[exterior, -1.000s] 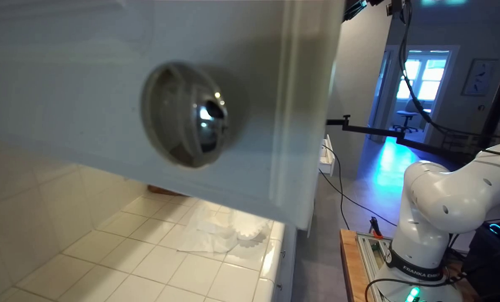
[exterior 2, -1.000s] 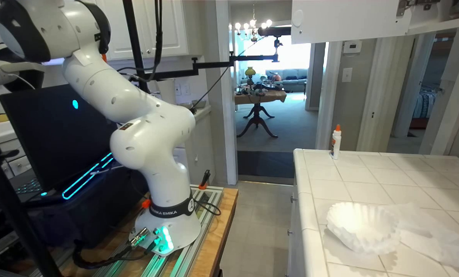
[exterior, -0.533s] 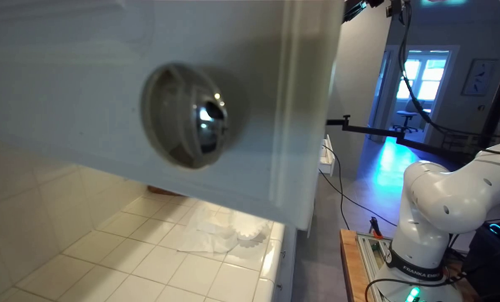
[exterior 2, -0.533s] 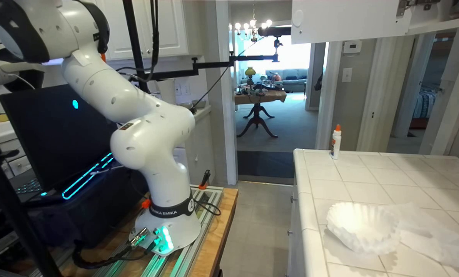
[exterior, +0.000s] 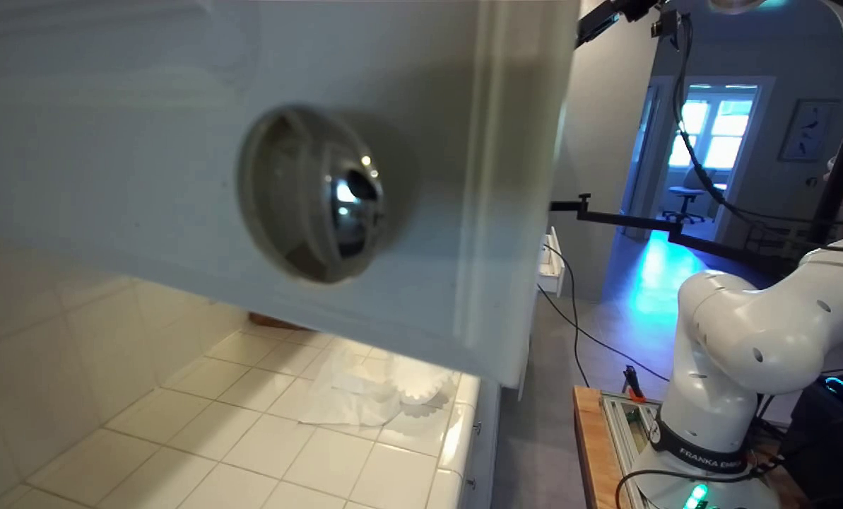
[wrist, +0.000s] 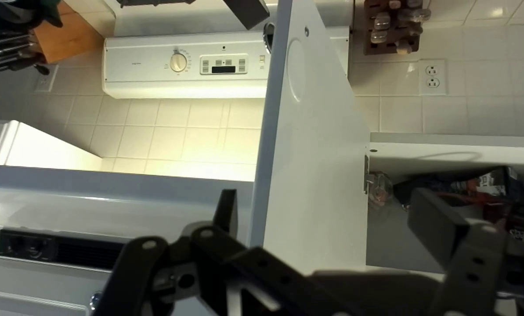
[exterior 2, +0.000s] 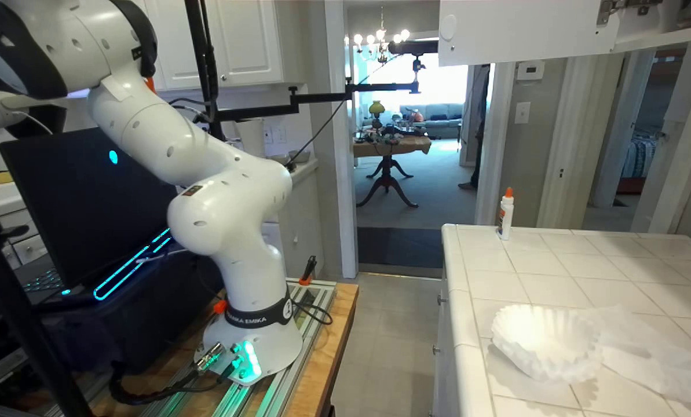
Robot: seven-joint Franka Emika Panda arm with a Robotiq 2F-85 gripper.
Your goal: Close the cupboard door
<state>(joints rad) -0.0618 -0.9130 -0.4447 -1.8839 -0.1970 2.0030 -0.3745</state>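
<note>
the cupboard door is seen standing open, its pale grey-white panel spread across the upper left of an exterior view, edged with raised moulding and fitted with a round chrome knob. at the wrist view's centre, its inner face is shown; the tool is unclenched, fingers wide apart.

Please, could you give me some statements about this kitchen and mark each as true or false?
1. The broad, pale grey-white cupboard door with a round, shiny chrome knob stands open. True.
2. The black, two-fingered tool is open. True.
3. The tool grips the knob. False: nothing holds the knob.
4. A white plastic bottle and a white, ruffled, paper-like bowl stand on the white tiled counter. True.
5. The bottle lies inside the bowl. False: the bottle stands upright, apart from the bowl.
</note>
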